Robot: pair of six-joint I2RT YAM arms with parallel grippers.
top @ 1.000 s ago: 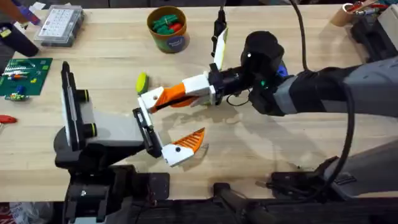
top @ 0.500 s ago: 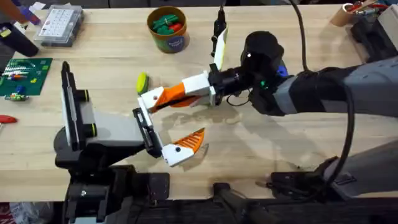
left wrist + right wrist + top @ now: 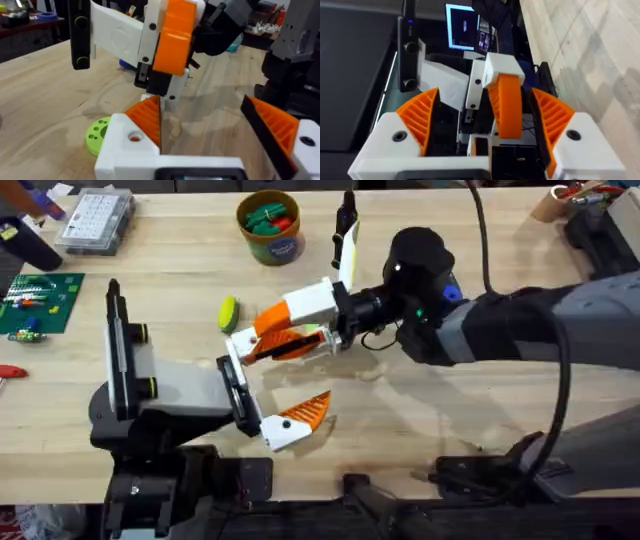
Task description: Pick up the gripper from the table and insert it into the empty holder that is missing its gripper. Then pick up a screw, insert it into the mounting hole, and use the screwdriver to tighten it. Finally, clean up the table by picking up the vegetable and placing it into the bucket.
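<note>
On the table (image 3: 180, 270), seen from overhead, I am watching the right gripper (image 3: 262, 335) reaching across toward the left gripper (image 3: 295, 375). Its orange-padded fingers are lying close against the farther left finger. I cannot tell from here whether they are touching it. The nearer left finger is lying well apart from them, its orange pad facing the gap. A green disc (image 3: 228, 312) is lying on the wood just beyond the farther left finger. The bucket (image 3: 270, 225) is standing well beyond both grippers, with green and red pieces inside.

In the left wrist view, I am seeing the left fingers (image 3: 275, 127) released and standing wide apart. On the other finger the white holder (image 3: 120, 150) is showing its small hole (image 3: 134, 136). The orange tip (image 3: 149, 116) is standing against the holder, its ribbed face turned toward the gap. I cannot tell whether it is fully seated. The right gripper is hanging edge-on just above and behind that tip, white and orange with a dark part at its lower end. The green disc is lying flat beside the holder, on the side away from the gap.

In the right wrist view, I am seeing the right fingers (image 3: 420, 117) released and spread wide, their ribbed pads facing each other. Between them, a little farther off, a white-and-orange finger of the left gripper is showing, apart from both pads.
</note>
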